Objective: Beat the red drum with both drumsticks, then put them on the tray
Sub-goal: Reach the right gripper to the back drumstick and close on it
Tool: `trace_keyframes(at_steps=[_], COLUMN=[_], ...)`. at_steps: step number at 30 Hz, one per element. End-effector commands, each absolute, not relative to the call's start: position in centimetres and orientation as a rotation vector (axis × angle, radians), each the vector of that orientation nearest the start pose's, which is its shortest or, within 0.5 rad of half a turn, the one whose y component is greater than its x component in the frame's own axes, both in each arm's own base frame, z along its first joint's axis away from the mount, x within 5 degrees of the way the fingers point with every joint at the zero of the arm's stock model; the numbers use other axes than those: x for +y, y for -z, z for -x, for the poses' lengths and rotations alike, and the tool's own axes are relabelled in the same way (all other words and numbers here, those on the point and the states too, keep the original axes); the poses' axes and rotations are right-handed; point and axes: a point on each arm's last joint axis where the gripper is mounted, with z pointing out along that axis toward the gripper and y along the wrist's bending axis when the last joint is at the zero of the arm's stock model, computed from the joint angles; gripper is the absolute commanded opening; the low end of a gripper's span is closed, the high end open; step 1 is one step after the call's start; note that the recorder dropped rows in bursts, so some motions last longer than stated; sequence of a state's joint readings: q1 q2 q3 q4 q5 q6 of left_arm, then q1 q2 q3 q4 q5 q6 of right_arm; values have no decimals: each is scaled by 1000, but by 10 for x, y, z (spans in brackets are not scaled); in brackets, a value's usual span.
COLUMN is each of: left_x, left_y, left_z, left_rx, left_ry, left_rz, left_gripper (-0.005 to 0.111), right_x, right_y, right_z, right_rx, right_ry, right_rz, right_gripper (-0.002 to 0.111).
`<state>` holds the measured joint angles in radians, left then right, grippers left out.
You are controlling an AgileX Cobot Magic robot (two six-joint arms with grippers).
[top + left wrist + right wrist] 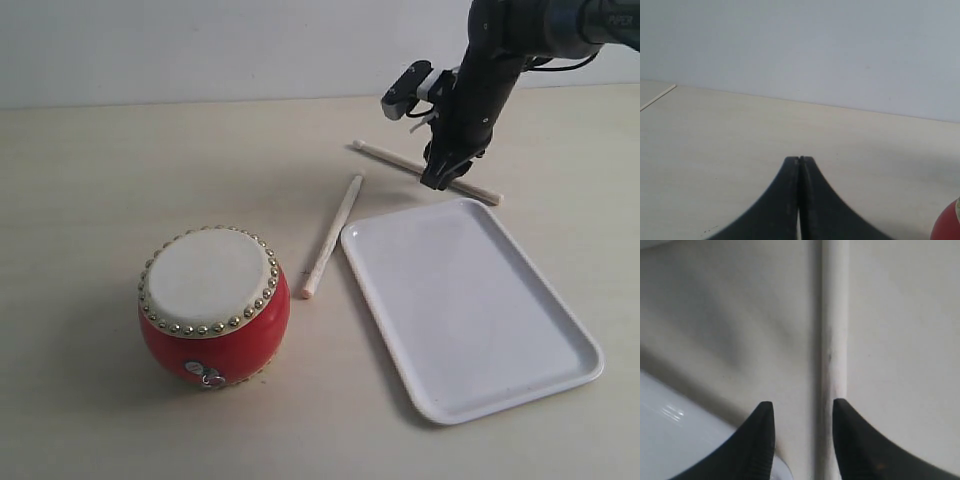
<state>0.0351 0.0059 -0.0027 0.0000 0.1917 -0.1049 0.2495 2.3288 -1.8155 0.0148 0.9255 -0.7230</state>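
The tray [470,310] lies flat on the table [100,170] with nothing on it. The drum [213,305] stands upright well off the tray's left long side, skin up, its little metal ring facing the camera.

One stick [332,237] lies on the table between the drum and the tray. It slants at a wide angle to the tray's left side, with its middle close to the tray's far left corner. It touches neither the drum nor the tray.

The other stick [390,157] lies just beyond the tray's far short edge, slanting across it.

The right claw [440,182] points down over this second stick, near the tray's far right corner. In the right wrist view its fingers are parted by a moderate gap, and the stick [835,340] runs through that gap, close along one finger [850,440]. Whether the stick touches that finger cannot be told. The right claw [802,407] has not clamped it, and the stick looks to be flat on the table. A rounded corner of the tray [670,440] shows beside the other finger.

The left claw [799,159] does not appear in the exterior view. Its own camera shows the two fingers pressed together with nothing between them (only a hairline seam), high over bare table. A sliver of the drum [949,225] shows at the edge of that view.
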Motion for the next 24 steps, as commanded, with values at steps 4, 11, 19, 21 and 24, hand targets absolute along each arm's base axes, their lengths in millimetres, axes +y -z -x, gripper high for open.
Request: trace_keyframes(at_steps=[4, 11, 19, 21, 24], left_x=[2, 2, 2, 2, 2], left_y=[-196, -196, -196, -196, -196], left_z=[-56, -56, -56, -56, -56], left_rx=[1670, 1670, 1670, 1670, 1670], left_ry=[61, 61, 61, 61, 61], left_rz=[115, 115, 115, 115, 115], left_gripper=[0, 0, 0, 0, 0], right_x=[117, 115, 115, 115, 115], right_y=[-129, -126, -124, -120, -115], right_z=[-465, -468, -470, -470, -470], right_rx=[2594, 2591, 2574, 2581, 2589], right_ry=[57, 110, 125, 122, 120], right_rz=[1357, 1347, 1339, 1343, 1347], right_gripper=[38, 38, 38, 38, 38])
